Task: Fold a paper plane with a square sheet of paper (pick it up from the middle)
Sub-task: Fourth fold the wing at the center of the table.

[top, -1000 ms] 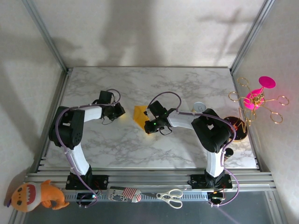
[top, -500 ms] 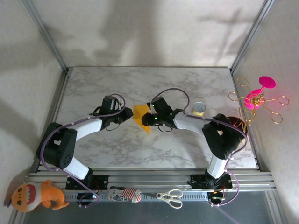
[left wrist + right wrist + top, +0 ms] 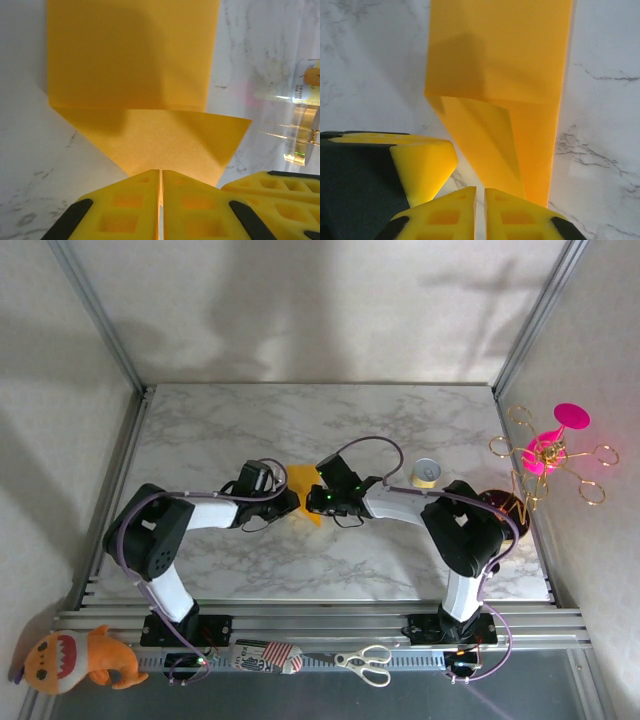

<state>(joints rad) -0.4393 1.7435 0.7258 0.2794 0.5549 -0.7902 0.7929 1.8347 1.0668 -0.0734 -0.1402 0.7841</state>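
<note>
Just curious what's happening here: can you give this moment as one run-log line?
left gripper: shut on corner of folded orange-yellow paper | right gripper: shut, at paper's edge | fold: unfinished

Marbled white table [image 3: 400, 420]. An orange paper [image 3: 302, 480], partly folded, lies about mid-table. A small tin [image 3: 427, 472] stands right of the paper, well apart. A dark round base [image 3: 503, 515] sits farther right, at the table edge.

Looks like a robotics lab cell: aluminium framing [image 3: 320, 618], white backdrop walls [image 3: 300, 310], marble-print table [image 3: 300, 560], plush toy [image 3: 85, 660], scissors [image 3: 365, 662].
</note>
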